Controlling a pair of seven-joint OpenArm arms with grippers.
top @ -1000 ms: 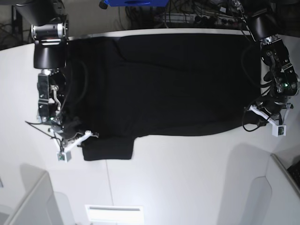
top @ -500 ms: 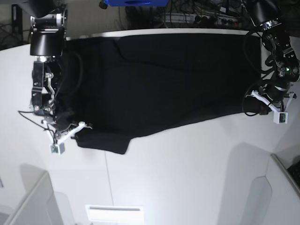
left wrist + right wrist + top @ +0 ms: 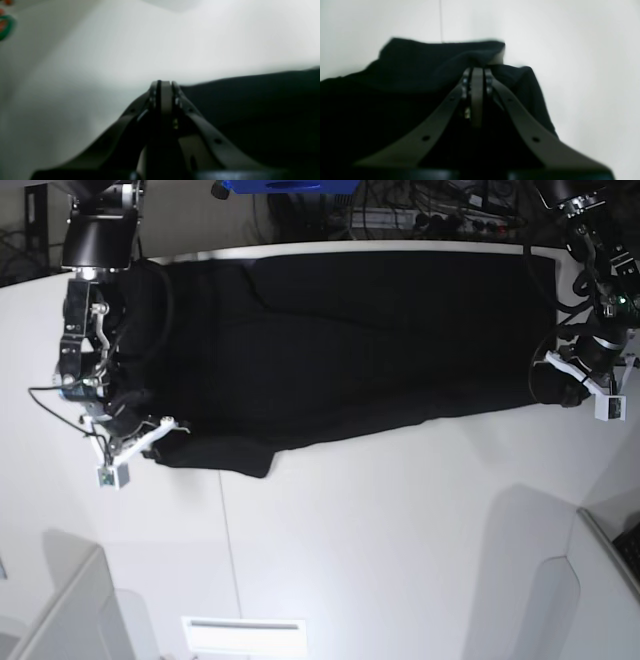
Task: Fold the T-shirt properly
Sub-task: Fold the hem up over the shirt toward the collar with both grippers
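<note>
T-shirt (image 3: 340,350): black cloth, spread across the far half of the bench (image 3: 400,560), long axis running side to side in the base view. Its far edge lies along the bench's far edge; its near edge runs roughly straight, at a slant, between the two held corners.

Right gripper (image 3: 150,442): at the T-shirt's end on the base view's left, jaws closed on a bunched near corner. In the right wrist view the cloth (image 3: 420,65) humps up right at the closed tips (image 3: 477,72), with bare bench beyond.

Left gripper (image 3: 565,380): at the opposite end of the T-shirt, jaws pressed together. In the left wrist view the tips (image 3: 162,86) sit at the cloth's edge (image 3: 250,105); you can judge it is pinching the hem, though the blur hides the actual bite.

Relation for your next move: the T-shirt lies between the two grippers, stretched along the line joining them. Each arm is nearest its own end.

Open room: the whole near half of the bench, on the near side of the T-shirt, is bare white. The far side offers none; the bench ends there.
</note>
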